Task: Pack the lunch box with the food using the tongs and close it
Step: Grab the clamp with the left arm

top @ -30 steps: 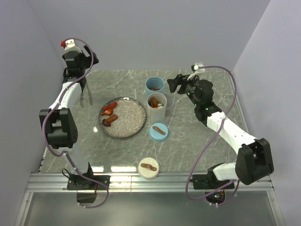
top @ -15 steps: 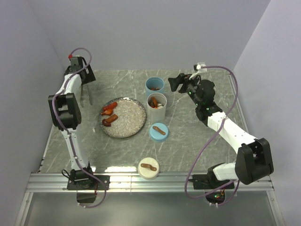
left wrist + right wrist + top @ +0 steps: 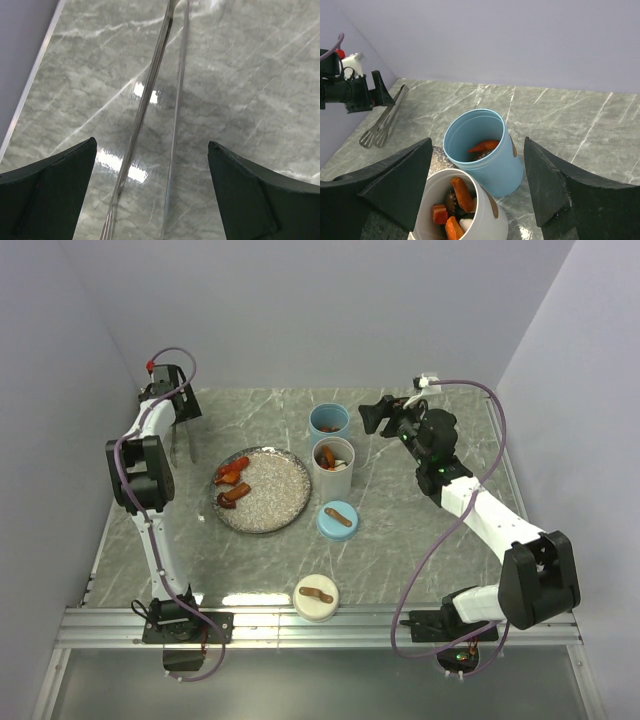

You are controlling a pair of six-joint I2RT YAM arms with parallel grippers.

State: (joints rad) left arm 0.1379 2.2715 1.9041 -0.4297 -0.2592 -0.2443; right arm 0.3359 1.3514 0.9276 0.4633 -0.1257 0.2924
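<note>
The tongs lie flat on the marble, their two thin arms running between my left gripper's open fingers, which hover over them without touching. From above, the left gripper is at the far left corner over the tongs. The lunch box is two round cups: a blue one with an orange food piece inside, and a white one holding several food pieces. My right gripper is open, above and to the right of the cups. More food lies on the plate.
A blue lid with a brown strip handle lies in front of the cups. A white lid sits near the front edge. Walls close in the table at the left, back and right.
My left arm has come down over the tongs' handle end. The right arm, cups and plate have hardly moved.
</note>
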